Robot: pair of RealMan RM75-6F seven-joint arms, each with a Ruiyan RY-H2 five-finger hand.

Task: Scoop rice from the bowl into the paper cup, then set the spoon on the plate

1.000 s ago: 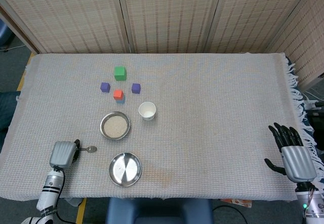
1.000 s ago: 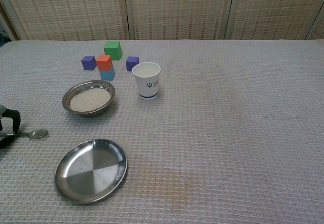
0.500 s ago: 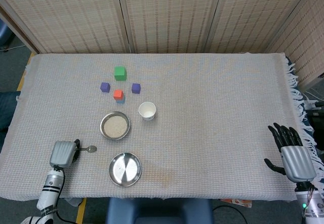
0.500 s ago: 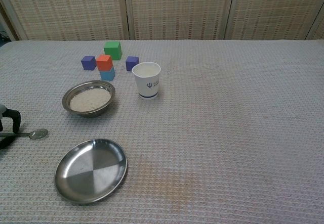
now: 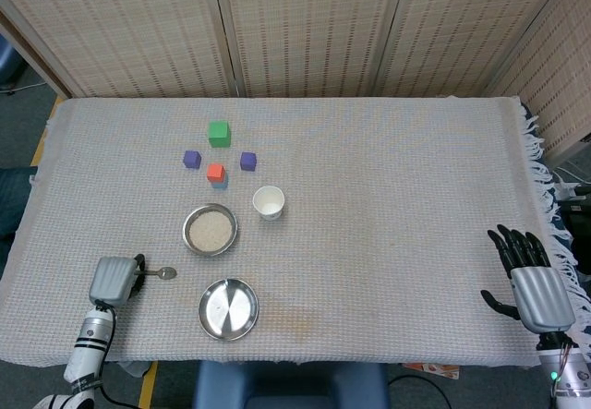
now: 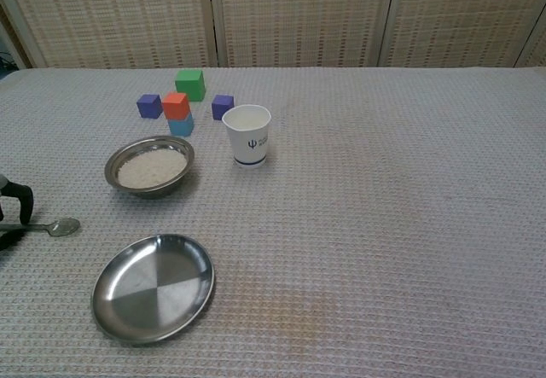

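left hand [image 5: 114,280] holds the spoon [image 5: 162,273] by its handle, low on the table.
right hand [image 5: 531,284] is open, fingers apart. rice bowl [image 5: 210,230], paper cup [image 5: 268,202] and plate [image 5: 228,308] sit nearby.

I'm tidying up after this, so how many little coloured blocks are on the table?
5, all behind the rice bowl: green cube farthest back, two purple cubes either side, and a red cube atop a blue cube. None seem hidden.
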